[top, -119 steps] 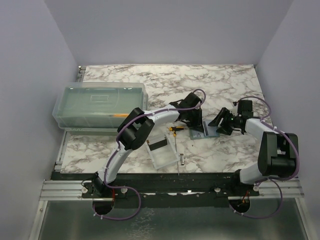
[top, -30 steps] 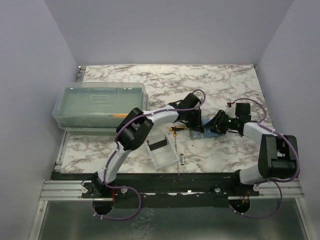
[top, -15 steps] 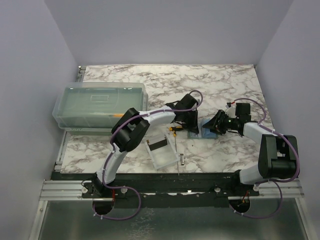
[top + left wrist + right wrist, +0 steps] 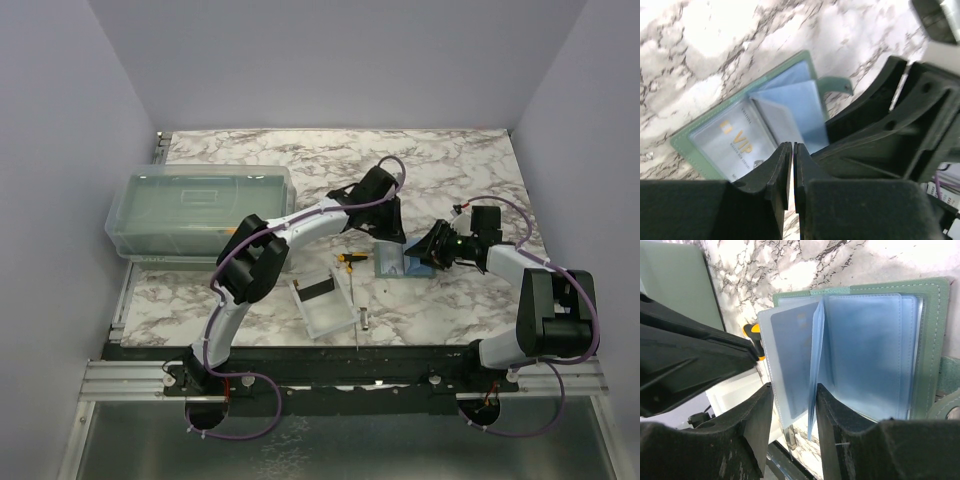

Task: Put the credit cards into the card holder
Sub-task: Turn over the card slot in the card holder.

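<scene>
Plainly, the left hand (image 4: 792,150) has its two fingers pressed together with nothing showing between them. It is poised just above the open card holder (image 4: 695,131), which lies on the desk (image 4: 450,170) a little right of the middle. Under those fingers a silvery-white card with gold lettering (image 4: 735,142) sits in one clear sleeve. From the right edge's side the right hand (image 4: 793,392) has its fingers apart with a pale blue leaf (image 4: 790,355) standing up between them; whether the pads press on it I cannot tell. A dark card (image 4: 318,290) lies in the clear tray (image 4: 330,318) toward the near edge, left of the holder, and the orange-handled tool (image 4: 350,257) lies between tray and holder. The step in hand looks like keeping a sleeve fanned open for the next card. To do it well, the right hand should probably hold that leaf upright without tugging the holder off the desk. The empty left hand should rise straight up first, since the two hands are very close. It could then go to the tray, where a thin flat card will likely be hard to pinch. Nudging it against the tray wall to lift an edge may help, and the card should enter square to the sleeve mouth.
</scene>
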